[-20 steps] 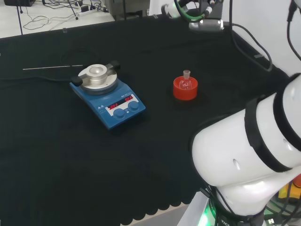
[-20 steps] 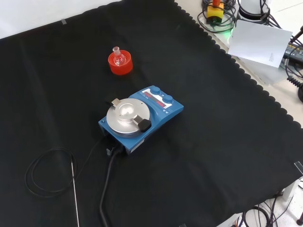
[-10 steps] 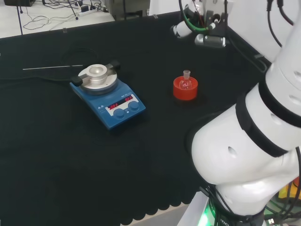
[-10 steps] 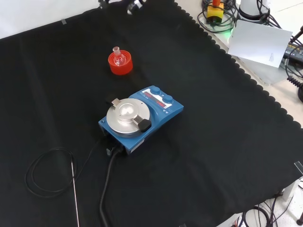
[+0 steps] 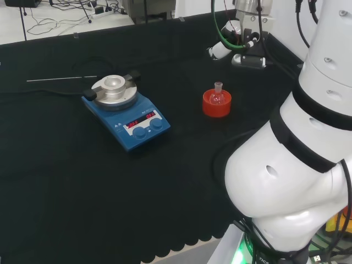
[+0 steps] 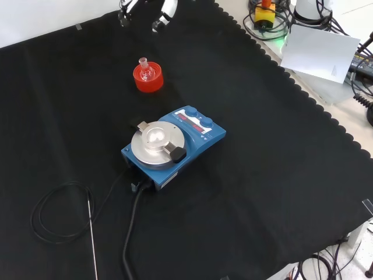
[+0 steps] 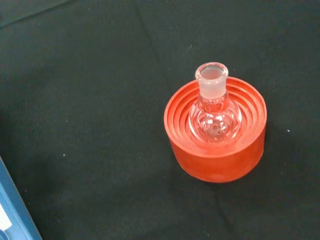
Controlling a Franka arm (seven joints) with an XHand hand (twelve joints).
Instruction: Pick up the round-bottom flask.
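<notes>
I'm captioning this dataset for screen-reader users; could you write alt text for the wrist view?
A small clear round-bottom flask sits upright in a red ribbed ring stand on black cloth, its open neck pointing up. The flask looks empty, and a blue corner of the hotplate stirrer shows at the picture's edge.

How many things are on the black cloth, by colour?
Clear: 1, the round-bottom flask
Red: 1, the ribbed stand under it
Blue: 1, the stirrer plate
Silver: 1, the thin probe rod
Total: 4
</notes>
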